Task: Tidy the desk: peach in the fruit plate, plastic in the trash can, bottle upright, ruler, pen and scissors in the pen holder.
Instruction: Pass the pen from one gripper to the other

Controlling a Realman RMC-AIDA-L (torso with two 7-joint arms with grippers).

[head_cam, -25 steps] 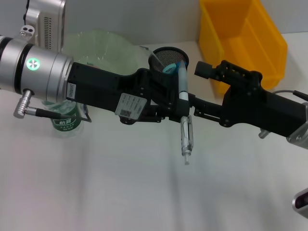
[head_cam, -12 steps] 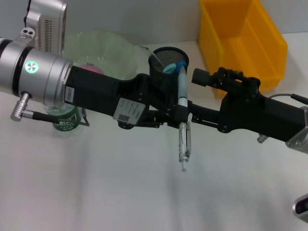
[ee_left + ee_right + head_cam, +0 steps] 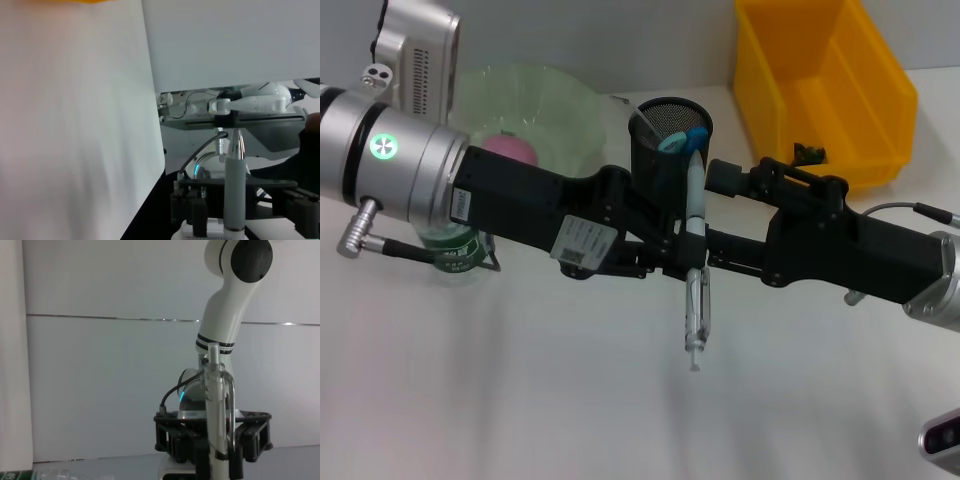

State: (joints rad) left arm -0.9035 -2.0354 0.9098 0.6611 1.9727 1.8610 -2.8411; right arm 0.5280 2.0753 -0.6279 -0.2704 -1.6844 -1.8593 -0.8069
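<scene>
Holding the pen [image 3: 693,265] in my left gripper, I see its long axis running toward the pen holder [image 3: 669,134] just beyond its upper end. Left gripper [image 3: 658,255] and right gripper [image 3: 720,250] meet at mid-barrel; only the left clamps it. White desk [image 3: 520,390] lies below.

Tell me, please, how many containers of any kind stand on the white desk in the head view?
4: yellow plastic bin far right, black mesh pen holder centre, clear fruit plate and green-labelled bottle left; arms may hide others.
</scene>
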